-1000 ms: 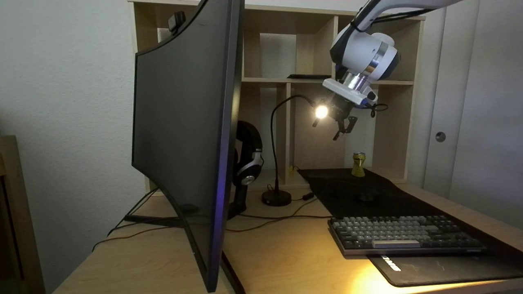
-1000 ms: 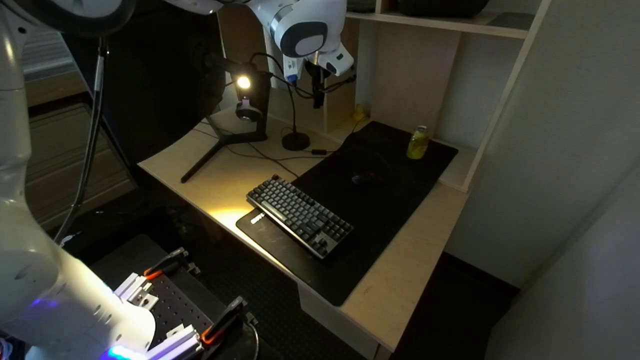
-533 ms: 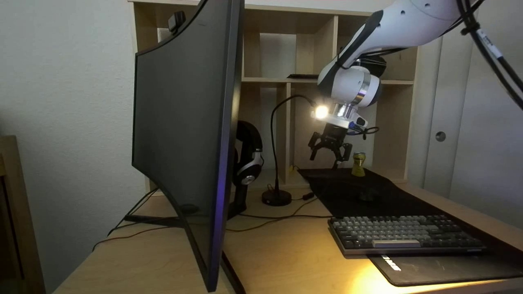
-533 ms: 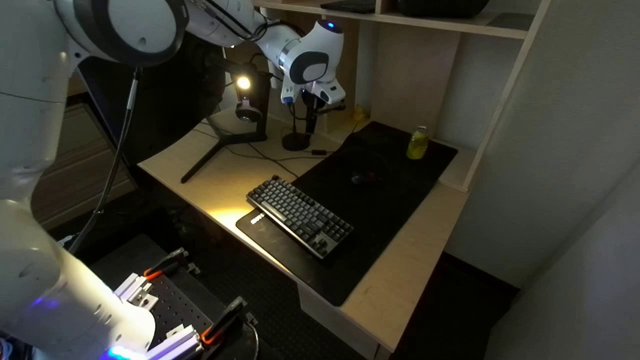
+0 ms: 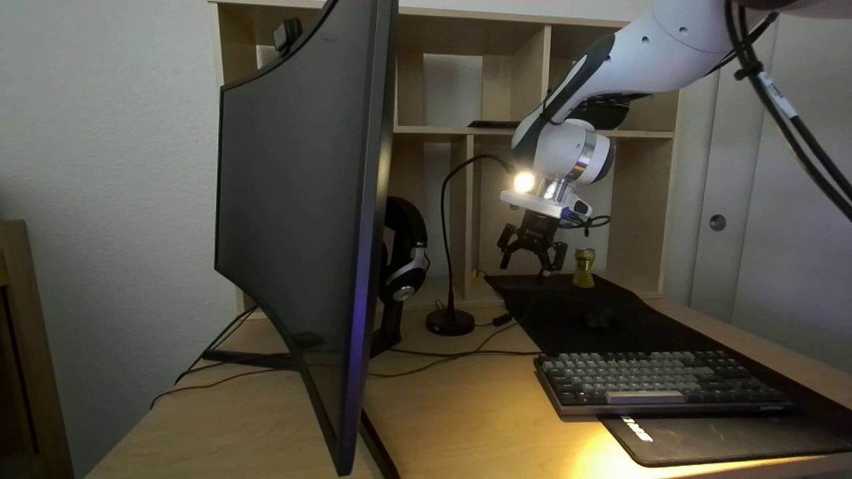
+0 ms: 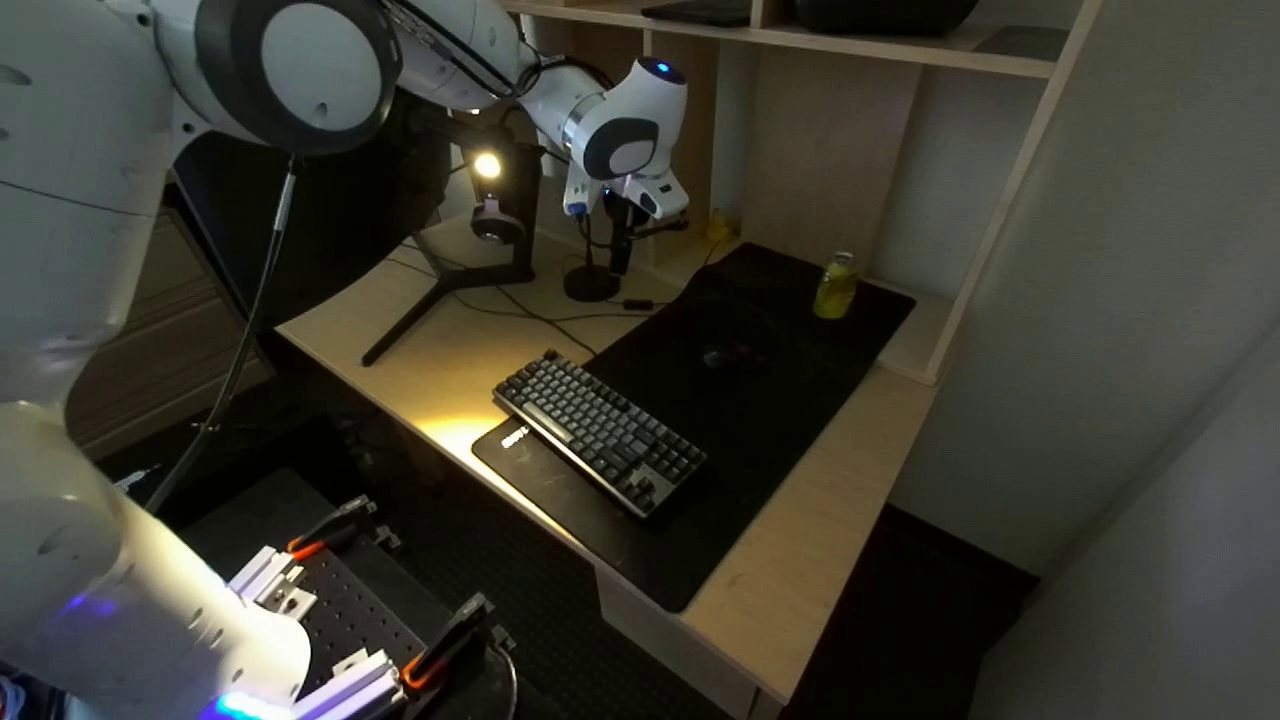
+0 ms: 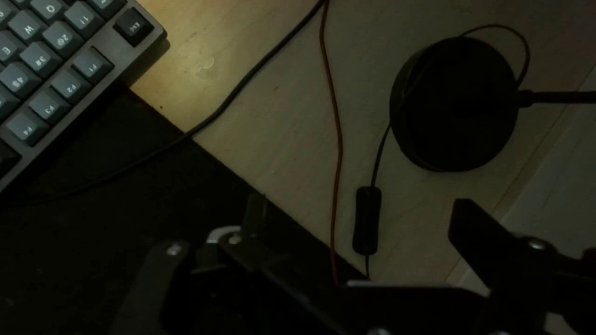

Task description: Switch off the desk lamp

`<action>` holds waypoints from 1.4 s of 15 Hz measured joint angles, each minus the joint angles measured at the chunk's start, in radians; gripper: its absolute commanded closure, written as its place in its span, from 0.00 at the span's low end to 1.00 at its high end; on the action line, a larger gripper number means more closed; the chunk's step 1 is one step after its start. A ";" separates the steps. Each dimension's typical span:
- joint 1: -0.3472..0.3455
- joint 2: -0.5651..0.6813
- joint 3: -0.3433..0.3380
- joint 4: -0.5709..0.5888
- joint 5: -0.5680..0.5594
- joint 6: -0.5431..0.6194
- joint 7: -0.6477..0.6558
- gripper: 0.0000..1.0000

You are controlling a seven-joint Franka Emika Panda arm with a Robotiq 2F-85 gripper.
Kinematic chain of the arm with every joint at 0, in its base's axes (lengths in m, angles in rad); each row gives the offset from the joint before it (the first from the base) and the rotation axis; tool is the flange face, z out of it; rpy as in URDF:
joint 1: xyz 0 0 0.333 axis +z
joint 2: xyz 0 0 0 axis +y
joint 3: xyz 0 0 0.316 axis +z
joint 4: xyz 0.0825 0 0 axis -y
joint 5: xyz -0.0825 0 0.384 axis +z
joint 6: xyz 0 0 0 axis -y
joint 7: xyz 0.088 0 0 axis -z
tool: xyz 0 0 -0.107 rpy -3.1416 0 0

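Note:
The desk lamp, black with an arched stem, is lit in both exterior views; its round base [image 5: 450, 322] [image 6: 591, 283] stands on the desk and its head [image 5: 524, 181] [image 6: 487, 165] glows. In the wrist view the lamp base [image 7: 454, 104] is at upper right, and its thin cord runs to a black inline switch [image 7: 367, 220] lying on the desk. The switch also shows in both exterior views [image 5: 502, 320] [image 6: 638, 304]. My gripper [image 5: 524, 267] is open and empty above the desk. In the wrist view its fingers [image 7: 359, 209] appear on either side of the switch, not touching it.
A large monitor [image 5: 299, 219] and black headphones [image 5: 406, 266] stand beside the lamp. A keyboard [image 6: 600, 430] and mouse [image 6: 715, 357] lie on a black mat [image 6: 740, 480]. A yellow bottle [image 6: 836, 287] stands near the shelf [image 5: 506, 134]. A red cable [image 7: 338, 139] runs beside the switch.
The arm has come down from about lamp-head height to lower over the desk, most of it in the first half second, then a little more. The gripper stays open. The lamp stays lit.

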 measured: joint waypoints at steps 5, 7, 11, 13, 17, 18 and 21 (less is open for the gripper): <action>0.017 0.089 0.008 0.039 0.001 0.141 0.013 0.00; 0.023 0.121 0.008 0.053 0.001 0.206 0.028 0.00; 0.025 0.135 0.008 0.066 0.000 0.221 0.033 0.00; 0.025 0.140 0.008 0.067 0.000 0.232 0.033 0.00; 0.027 0.194 0.014 0.098 0.001 0.304 0.033 0.00; 0.028 0.210 0.015 0.111 0.001 0.316 0.033 0.00; 0.028 0.261 0.016 0.156 0.001 0.329 0.037 0.00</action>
